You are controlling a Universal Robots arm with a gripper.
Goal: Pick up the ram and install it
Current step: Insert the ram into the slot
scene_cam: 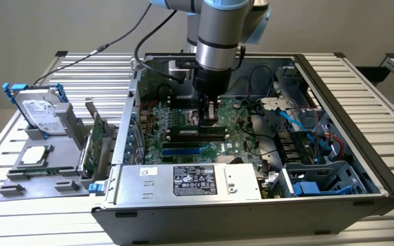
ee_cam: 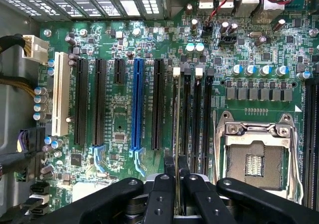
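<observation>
My gripper (scene_cam: 209, 117) reaches down inside the open computer case (scene_cam: 361, 143), just above the motherboard (scene_cam: 176, 141). It is shut on the ram (scene_cam: 197, 129), a thin green stick with black chips held lengthwise over the black memory slots. In the wrist view the ram (ee_cam: 175, 134) shows edge-on as a thin line between my black fingers (ee_cam: 162, 199). It runs along the memory slot (ee_cam: 186, 114) beside it, toward a white latch (ee_cam: 175, 71). Whether the ram touches the slot I cannot tell.
An empty CPU socket (ee_cam: 256, 157) lies beside the memory slots, and a blue expansion slot (ee_cam: 137, 104) lies on their other side. The power supply (scene_cam: 190, 182) fills the case's near side. Blue cables (scene_cam: 299, 120) hang at the exterior view's right. On the exterior view's left, outside the case, stand a silver hard drive (scene_cam: 39, 110) and a green expansion card (scene_cam: 98, 136).
</observation>
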